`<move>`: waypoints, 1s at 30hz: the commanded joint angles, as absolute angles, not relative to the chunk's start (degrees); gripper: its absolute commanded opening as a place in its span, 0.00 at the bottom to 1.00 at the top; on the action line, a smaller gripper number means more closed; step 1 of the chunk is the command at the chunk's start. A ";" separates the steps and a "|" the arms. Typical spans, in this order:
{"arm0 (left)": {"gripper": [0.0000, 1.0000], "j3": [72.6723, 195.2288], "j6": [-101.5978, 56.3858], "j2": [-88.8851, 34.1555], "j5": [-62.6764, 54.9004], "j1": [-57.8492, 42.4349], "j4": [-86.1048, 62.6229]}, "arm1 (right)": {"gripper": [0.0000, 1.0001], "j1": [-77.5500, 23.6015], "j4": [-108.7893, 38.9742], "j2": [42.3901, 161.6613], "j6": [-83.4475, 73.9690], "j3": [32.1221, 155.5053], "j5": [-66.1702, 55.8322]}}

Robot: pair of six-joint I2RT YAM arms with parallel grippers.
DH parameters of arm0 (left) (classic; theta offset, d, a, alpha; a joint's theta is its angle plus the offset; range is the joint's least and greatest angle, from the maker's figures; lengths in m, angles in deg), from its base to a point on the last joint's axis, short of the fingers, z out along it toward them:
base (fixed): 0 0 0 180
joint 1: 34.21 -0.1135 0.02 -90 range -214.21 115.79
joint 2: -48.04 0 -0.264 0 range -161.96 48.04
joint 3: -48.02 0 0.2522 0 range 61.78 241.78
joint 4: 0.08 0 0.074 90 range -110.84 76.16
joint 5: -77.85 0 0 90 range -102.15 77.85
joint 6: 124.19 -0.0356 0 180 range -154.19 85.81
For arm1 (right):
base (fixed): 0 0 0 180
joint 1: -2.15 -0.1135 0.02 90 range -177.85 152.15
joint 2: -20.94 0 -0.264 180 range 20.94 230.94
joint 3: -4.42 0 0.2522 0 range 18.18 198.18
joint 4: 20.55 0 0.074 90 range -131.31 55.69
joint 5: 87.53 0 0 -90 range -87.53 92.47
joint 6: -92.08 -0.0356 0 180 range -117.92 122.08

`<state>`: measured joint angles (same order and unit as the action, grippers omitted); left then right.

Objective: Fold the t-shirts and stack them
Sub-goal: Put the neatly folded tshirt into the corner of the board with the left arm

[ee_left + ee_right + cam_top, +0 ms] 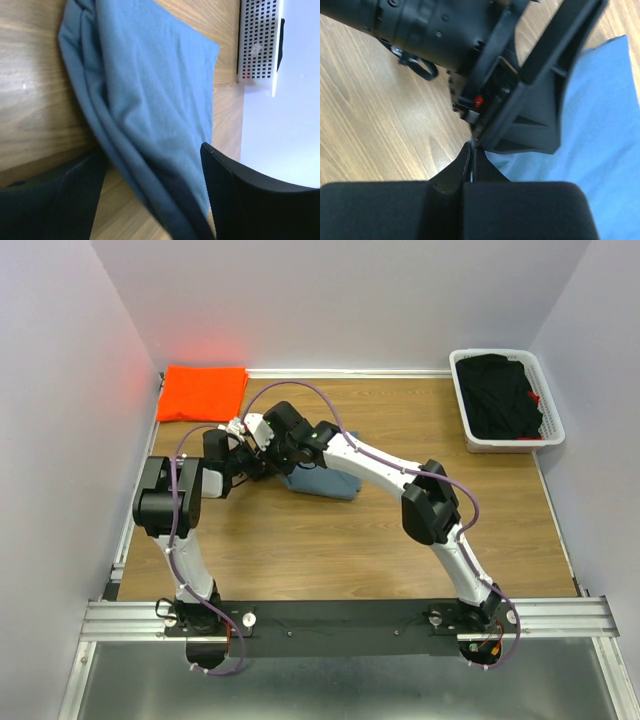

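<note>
The slate blue-grey t-shirt (325,483) lies folded mid-table, mostly hidden under both arms. In the left wrist view the blue-grey t-shirt (150,80) shows layered folds, and its folded edge runs between the jaws of my left gripper (152,156), which stand apart and open around it. My right gripper (471,146) is shut, with a thin sliver of the blue-grey t-shirt (600,125) pinched at its tips, right against the left gripper's body. The bright orange t-shirt (203,392) lies folded at the back left corner, away from both grippers.
A white perforated basket (505,358) holding dark clothes stands at the back right, and the same basket (257,40) shows in the left wrist view. White walls close in the wooden table (330,550) on three sides.
</note>
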<state>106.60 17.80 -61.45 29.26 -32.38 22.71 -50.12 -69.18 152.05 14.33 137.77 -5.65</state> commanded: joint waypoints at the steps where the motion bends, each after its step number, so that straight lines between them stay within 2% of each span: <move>1: 0.79 108.62 19.60 -63.66 26.61 -30.78 25.70 | 0.00 -50.14 -68.06 153.48 12.98 140.26 -7.63; 7: 0.69 111.26 20.39 -66.65 25.91 -30.34 26.06 | 0.00 -50.14 -67.89 154.45 12.45 140.79 -7.55; 8: 0.66 111.52 20.39 -66.74 25.73 -30.25 25.97 | 0.01 -50.14 -67.89 154.45 12.36 140.87 -7.55; 9: 0.59 111.70 20.57 -67.09 25.38 -29.90 26.06 | 0.01 -50.14 -67.80 154.62 12.27 140.87 -7.55; 14: 0.46 113.19 20.13 -67.97 24.42 -29.20 25.53 | 0.00 -50.14 -67.54 154.98 11.92 141.31 -7.11; 15: 0.39 113.63 18.74 -68.06 23.98 -29.11 24.92 | 0.01 -50.06 -67.62 154.98 11.83 141.40 -6.93; 16: 0.37 115.20 17.59 -68.15 23.63 -29.11 22.13 | 0.01 -50.05 -67.62 154.98 11.74 141.32 -6.50; 18: 0.32 117.32 14.61 -68.15 21.61 -29.11 18.61 | 0.11 -49.62 -67.62 154.45 10.96 140.97 -6.32; 22: 0.09 125.83 1.62 -68.33 16.95 -29.11 4.63 | 0.37 -46.90 -67.53 152.79 8.23 138.33 -7.02; 23: 0.05 126.90 -0.07 -68.41 14.94 -29.11 3.13 | 0.49 -46.19 -67.53 152.26 7.97 137.54 -7.19; 24: 0.00 129.17 -1.56 -68.67 13.88 -29.11 0.25 | 0.57 -44.71 -67.53 151.04 7.62 136.75 -7.37; 25: 0.00 130.32 -4.71 -68.76 13.69 -29.20 -0.56 | 0.74 -43.91 -67.53 150.41 7.61 135.09 -7.55; 27: 0.00 132.96 -7.63 -69.29 12.11 -29.11 -2.76 | 0.95 -41.54 -67.53 147.79 7.26 133.24 -7.81; 28: 0.00 134.54 -9.21 -69.55 11.15 -29.20 -5.03 | 1.00 -40.75 -67.53 146.73 7.17 132.36 -8.07; 30: 0.00 140.86 -13.85 -71.04 8.78 -29.20 -10.55 | 1.00 -38.47 -67.53 143.92 7.09 129.81 -8.51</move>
